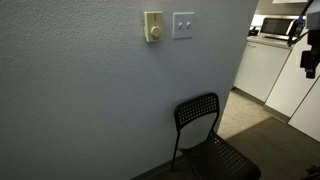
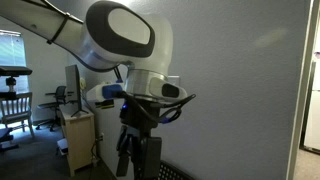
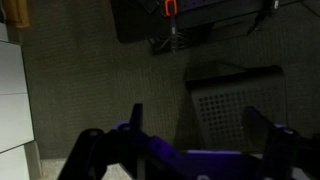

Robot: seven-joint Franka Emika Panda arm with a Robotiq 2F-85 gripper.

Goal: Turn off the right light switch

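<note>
The right light switch (image 1: 183, 25) is a white, nearly square wall plate with two small toggles, high on the grey wall. A narrower cream plate with a round dial knob (image 1: 153, 27) sits just left of it. My gripper (image 1: 309, 64) hangs at the far right edge of that exterior view, well away from the wall and lower than the switch. It also shows under the white arm in an exterior view (image 2: 134, 160). In the wrist view my gripper (image 3: 200, 128) is open and empty, its fingers wide apart over dark carpet. The switch is out of the wrist view.
A black perforated chair (image 1: 205, 128) stands against the wall below the switches; its seat shows in the wrist view (image 3: 235, 105). A kitchen counter with a microwave (image 1: 278, 27) lies beyond the wall's corner. A wooden chair (image 2: 12, 105) and a cabinet (image 2: 78, 135) stand behind the arm.
</note>
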